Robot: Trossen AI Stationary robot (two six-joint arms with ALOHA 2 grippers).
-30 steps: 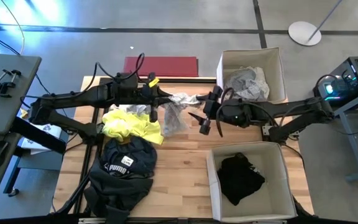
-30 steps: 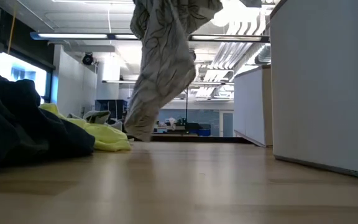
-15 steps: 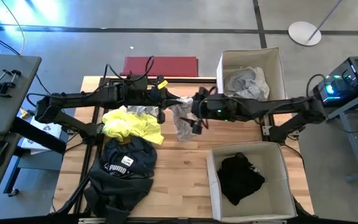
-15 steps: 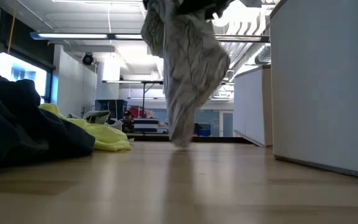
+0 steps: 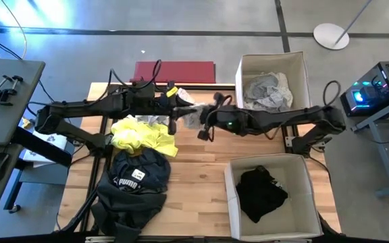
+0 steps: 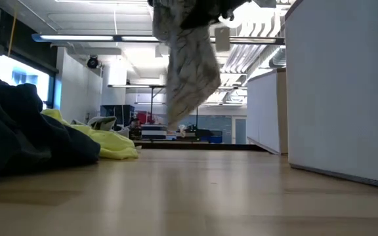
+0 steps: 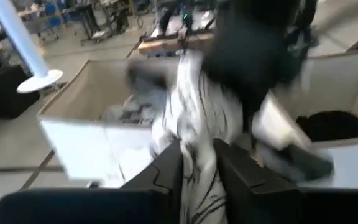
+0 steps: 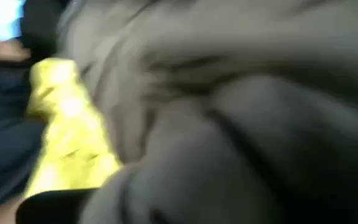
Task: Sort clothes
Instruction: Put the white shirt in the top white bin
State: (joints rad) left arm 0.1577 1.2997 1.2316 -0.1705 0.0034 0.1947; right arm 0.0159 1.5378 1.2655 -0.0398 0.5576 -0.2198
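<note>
A patterned grey-white garment (image 5: 192, 116) hangs bunched between my two grippers above the middle of the table. Its lower end (image 6: 176, 121) hangs clear of the tabletop. My left gripper (image 5: 181, 108) reaches in from the table's left, its fingers a little apart with the cloth (image 7: 197, 155) running between them. From the right, my right gripper (image 5: 204, 125) is closed in on the same garment, whose grey folds (image 8: 229, 112) fill the right wrist view. A neon yellow garment (image 5: 144, 135) and a dark garment with a white Puma logo (image 5: 137, 179) lie on the table's left half. My left gripper has the garment's upper part (image 7: 199, 177) between its two fingers (image 7: 169, 168), which point nearly level from the table's left. A narrow gap shows, and I cannot tell whether the fingers still press the cloth. My right gripper is on the garment's upper part (image 5: 198, 120), coming nearly level from the table's right. The bunched cloth hides the fingers, so the kind of hold cannot be told. The garment hangs slack below, clear of the table.
A white box (image 5: 302, 67) at the far right holds grey and white clothes. A second white box (image 5: 309, 182) at the near right holds a black garment; its wall (image 6: 340, 92) fills the low view's right. A red mat (image 5: 174, 71) lies at the far edge.
My right gripper has gone toward the table's left and down, onto the garment hanging from my left gripper. The garment has swung and bunched up between the two grippers. Its lower end, which nearly reached the tabletop, now hangs higher.
</note>
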